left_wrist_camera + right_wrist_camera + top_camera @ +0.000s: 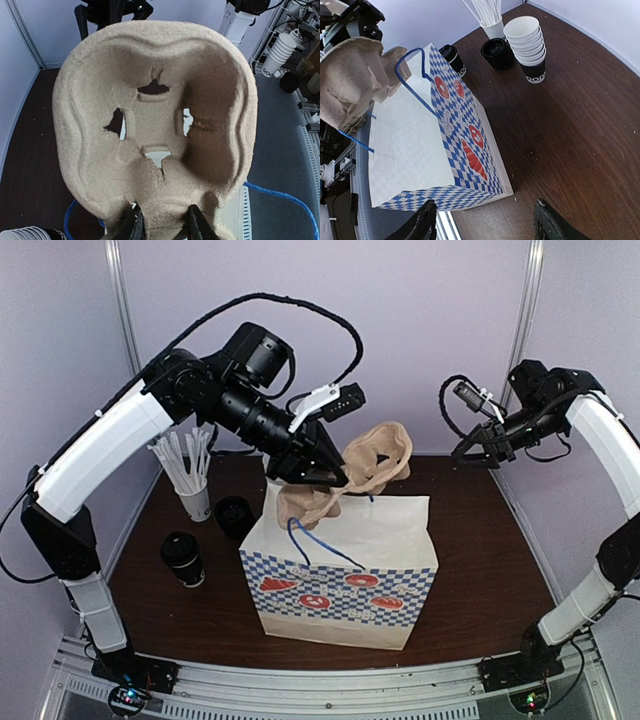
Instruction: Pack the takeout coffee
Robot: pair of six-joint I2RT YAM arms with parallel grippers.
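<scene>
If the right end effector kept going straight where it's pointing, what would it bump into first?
The right end effector would probably hit the bag on its checked side first. Depth is unclear, so it could touch the table beside it instead.

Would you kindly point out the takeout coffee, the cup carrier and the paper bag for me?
takeout coffee [181,548], top external view, on its black dome lid.
cup carrier [150,122], left wrist view, on the flat centre between cut-outs.
paper bag [345,595], top external view, on its blue checked band.
</scene>
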